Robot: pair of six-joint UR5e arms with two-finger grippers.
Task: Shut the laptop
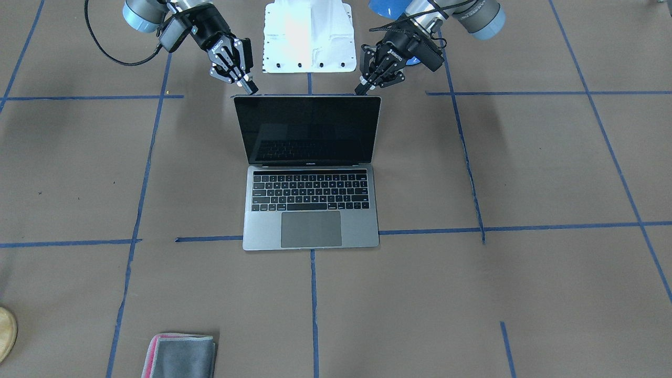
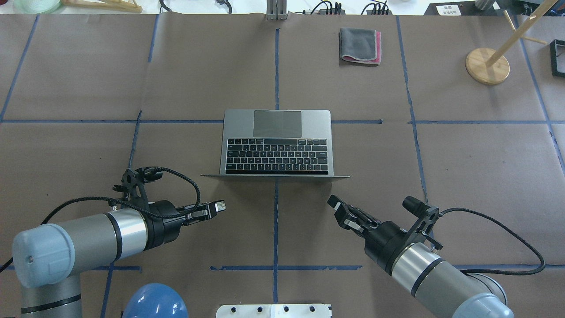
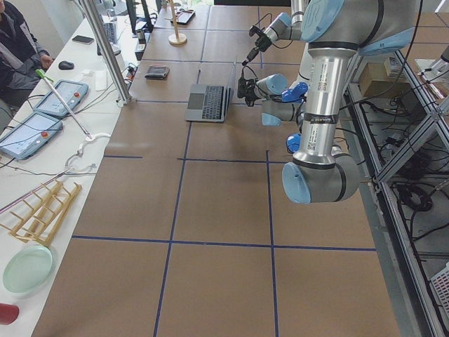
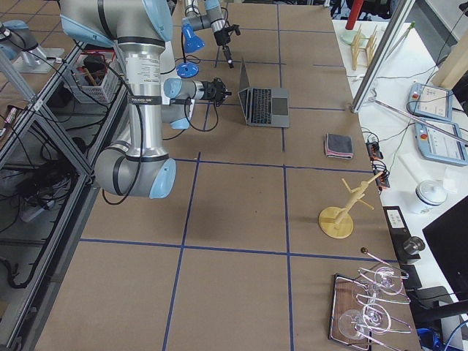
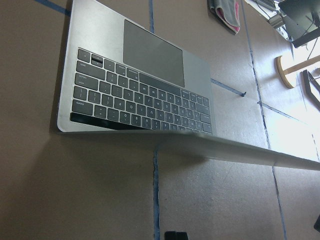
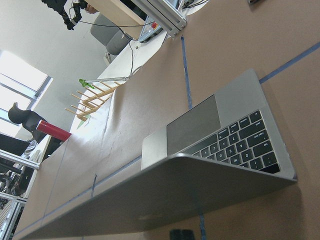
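Observation:
The space-grey laptop stands open in the middle of the table, its black screen facing away from me and its lid about upright. The overhead view shows the lid as a thin edge behind the keyboard. My left gripper is shut and empty, just behind the lid's left corner, apart from it; it also shows in the front-facing view. My right gripper is shut and empty behind the lid's right corner. Both wrist views look over the lid at the keyboard.
A folded grey-and-pink cloth lies at the far side of the table. A wooden stand stands far right. A blue dome and the white base plate sit near the robot's base.

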